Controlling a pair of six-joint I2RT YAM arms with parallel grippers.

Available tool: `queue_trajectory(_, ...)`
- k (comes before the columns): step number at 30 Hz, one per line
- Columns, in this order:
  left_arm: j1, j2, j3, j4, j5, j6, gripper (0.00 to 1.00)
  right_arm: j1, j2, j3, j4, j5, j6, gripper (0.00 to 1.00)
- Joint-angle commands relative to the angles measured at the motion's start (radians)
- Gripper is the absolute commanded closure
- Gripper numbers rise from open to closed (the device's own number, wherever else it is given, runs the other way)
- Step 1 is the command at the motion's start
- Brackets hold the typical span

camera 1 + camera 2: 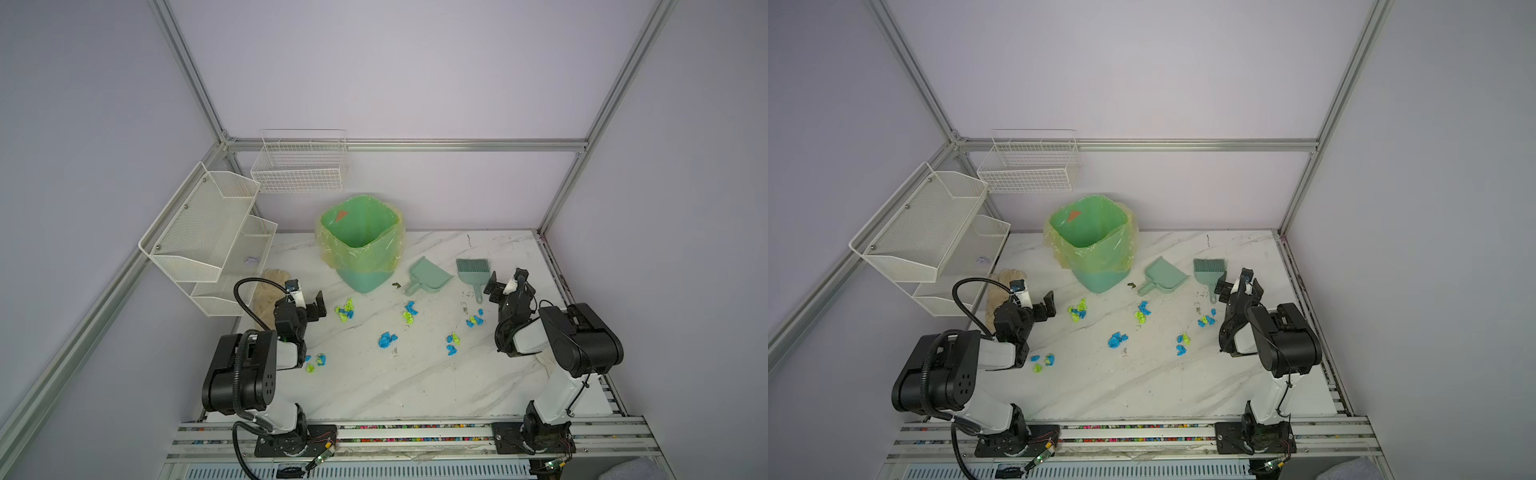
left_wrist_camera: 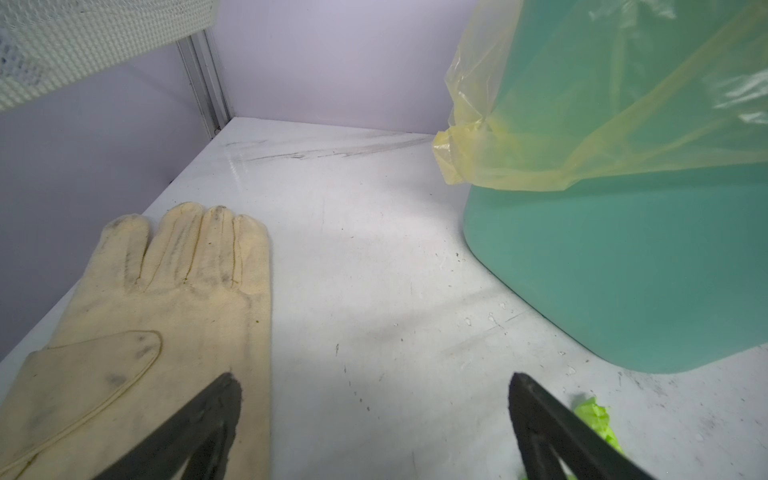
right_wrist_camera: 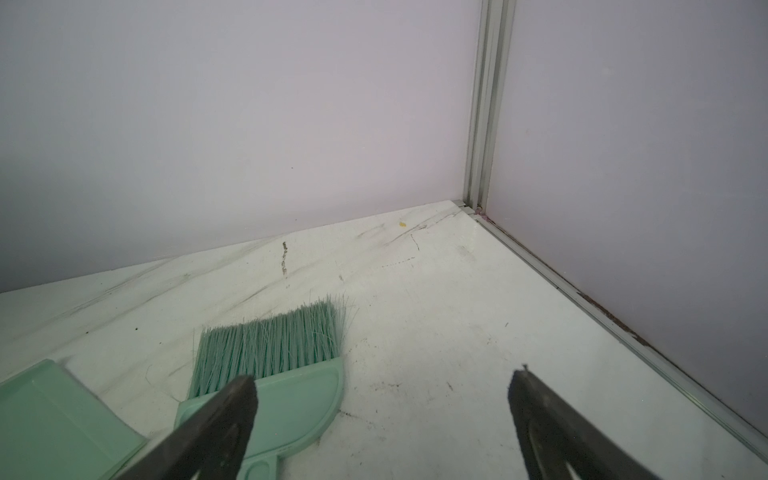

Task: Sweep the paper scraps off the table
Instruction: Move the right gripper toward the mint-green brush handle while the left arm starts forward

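Far to the left of the bin [image 1: 361,245], wire shelves [image 1: 199,237] hang on the side wall. A cream glove [image 2: 166,316] lies flat on the table [image 1: 415,382] beneath them. Next comes the left gripper [image 2: 374,378], left of the bin and slightly nearer the front edge. Its jaws are spread wide with nothing between them. In the left wrist view one black jaw overlaps the glove's edge, a lime-green wad shows just beside the other jaw, and the bin's teal wall is close by.

The paper scraps [image 1: 387,340] all lie on the table in front of the bin, in small blue and green clusters. One cluster sits front-left of the bin beside the left arm [image 1: 245,374], and another is just in front of the bin's left corner. A blue clump is well out in front of the bin. Three more clusters lie to the front-right.

The bin stands near the back wall, lined with a yellowish bag [image 1: 332,249]. Just right of the bin's base a teal dustpan [image 1: 428,276] lies flat. A matching brush [image 1: 473,270] lies further right, apart from the dustpan.

Farthest right of the bin, just beside the brush's handle, the right gripper [image 3: 382,377] hovers with its jaws wide apart and empty. In the right wrist view one jaw overlaps the brush's back.
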Motion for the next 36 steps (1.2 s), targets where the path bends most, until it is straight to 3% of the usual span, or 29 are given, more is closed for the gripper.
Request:
queue_trajectory(1, -0.004, -0.011, 0.008, 0.036, 0.001, 0.029, 0.0, -0.005, -0.007, 0.0, 0.032, -0.005, -0.018, 0.03)
queue_trajectory(30, -0.004, -0.012, 0.008, 0.035, 0.001, 0.029, 0.0, -0.008, -0.009, 0.001, 0.03, -0.004, -0.014, 0.03)
queue_trajectory(34, -0.004, -0.054, -0.024, 0.059, -0.082, -0.001, 0.01, 0.006, -0.055, -0.003, -0.009, -0.071, -0.064, 0.03)
queue_trajectory(36, -0.004, -0.105, -0.037, 0.036, -0.124, -0.014, 0.0, 0.015, -0.113, 0.017, -0.093, -0.009, -0.05, 0.03)
